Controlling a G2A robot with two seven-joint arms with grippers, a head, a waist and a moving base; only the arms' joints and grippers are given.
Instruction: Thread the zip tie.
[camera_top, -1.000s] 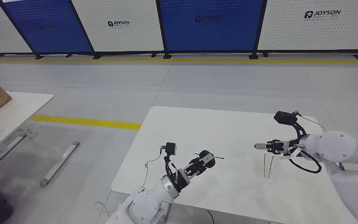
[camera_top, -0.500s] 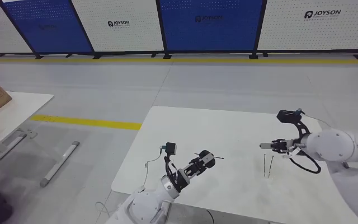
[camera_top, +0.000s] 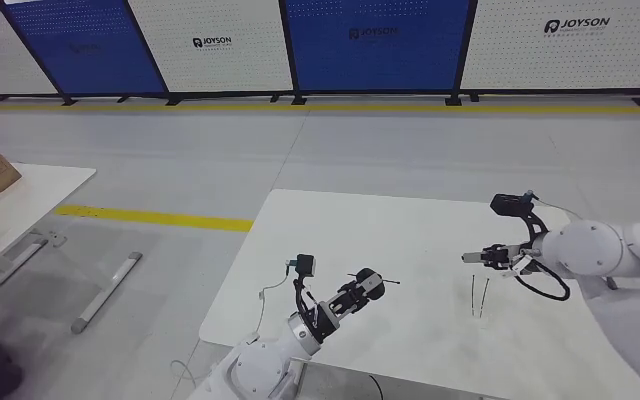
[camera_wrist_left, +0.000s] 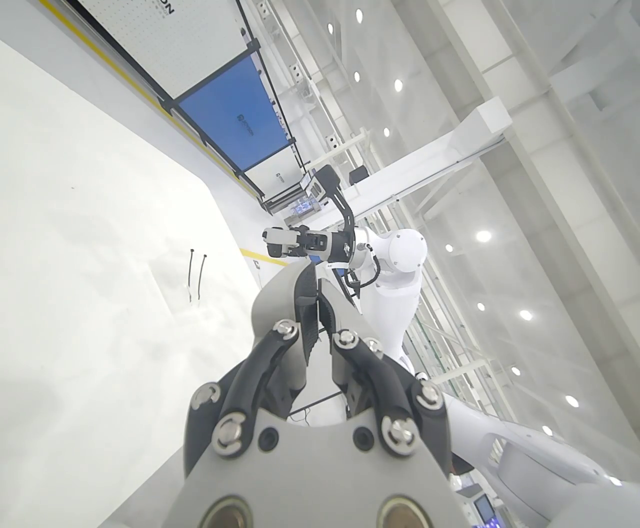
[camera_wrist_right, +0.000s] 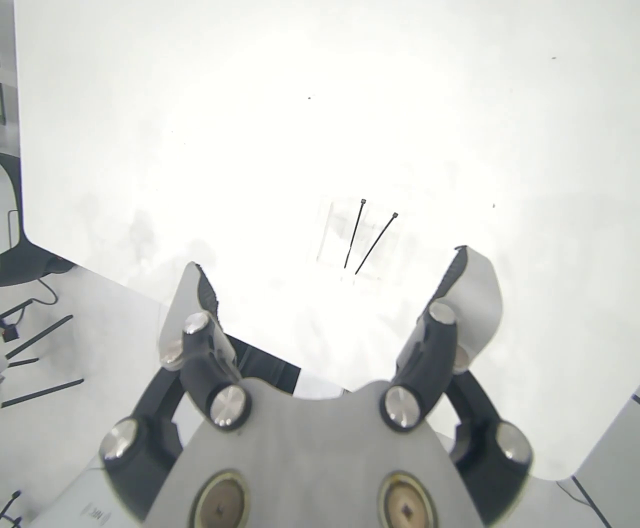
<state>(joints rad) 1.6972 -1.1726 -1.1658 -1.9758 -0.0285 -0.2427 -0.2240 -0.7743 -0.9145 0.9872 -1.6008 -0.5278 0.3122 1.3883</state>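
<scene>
Black zip ties (camera_wrist_right: 354, 234) lying paired on white table (camera_wrist_right: 300, 100), right gripper (camera_wrist_right: 330, 259) spread wide nearby, left gripper (camera_wrist_left: 314, 285) pinched together.

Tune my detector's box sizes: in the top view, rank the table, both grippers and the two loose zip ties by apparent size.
1. Table, by far the largest.
2. Left gripper and right gripper: they look alike, so unranked.
3. Zip ties: thin slivers, the two alike.
</scene>
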